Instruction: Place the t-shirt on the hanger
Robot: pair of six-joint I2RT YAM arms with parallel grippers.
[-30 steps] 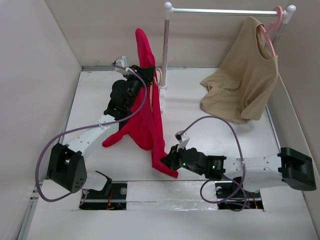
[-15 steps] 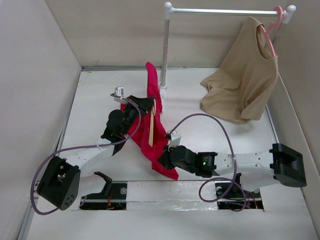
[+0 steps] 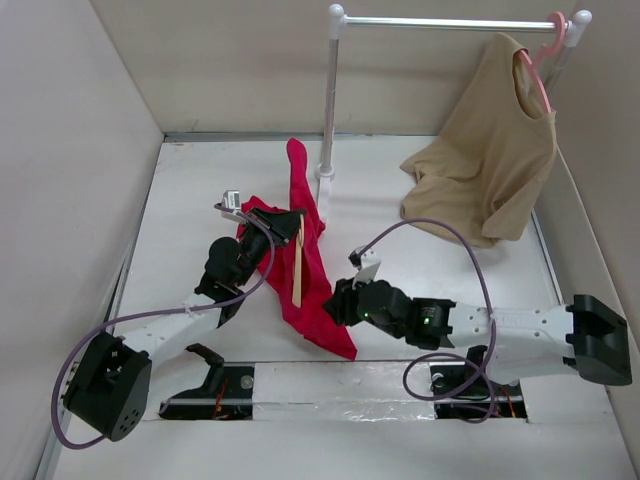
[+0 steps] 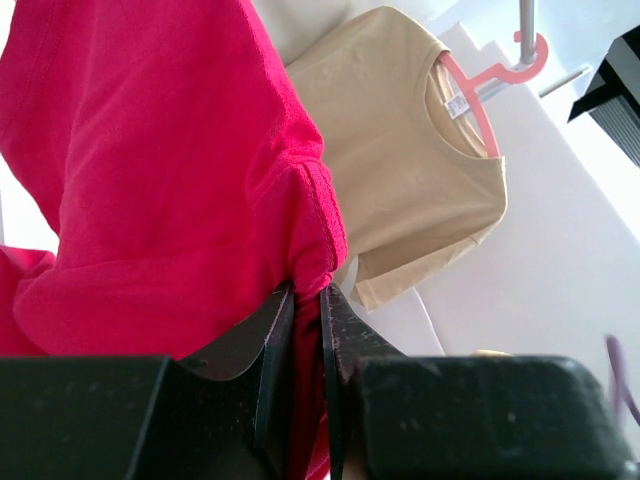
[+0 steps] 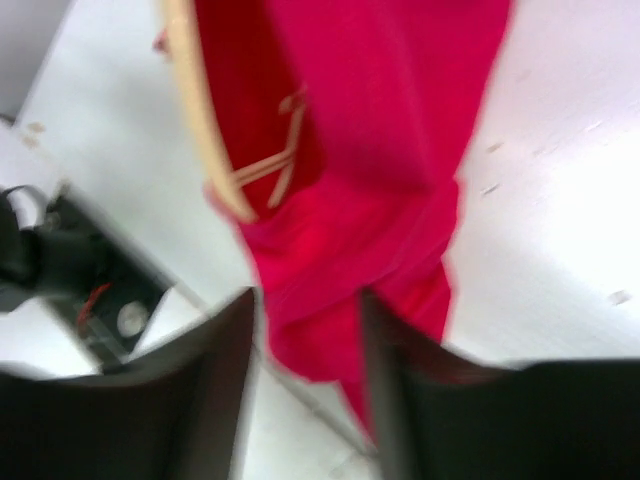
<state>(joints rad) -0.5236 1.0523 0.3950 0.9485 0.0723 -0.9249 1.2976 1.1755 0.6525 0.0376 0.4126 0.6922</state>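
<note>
The red t-shirt hangs from my left gripper and trails down onto the table, one end sticking up at the back. The left gripper is shut on a bunched fold of it in the left wrist view, with the t-shirt filling the left half of that view. The beige hanger shows as a thin bar inside the cloth. My right gripper is low beside the shirt's near hem. In the blurred right wrist view it is open, with the t-shirt and the hanger just beyond its fingertips.
A tan shirt hangs on a pink hanger at the right end of a metal rail. The rail's post stands just behind the red shirt. White walls close in left, right and back.
My left arm has come down and towards the near side, lowering the red t-shirt from high by the post onto the table. My right gripper has shifted slightly right and away from the hem.
</note>
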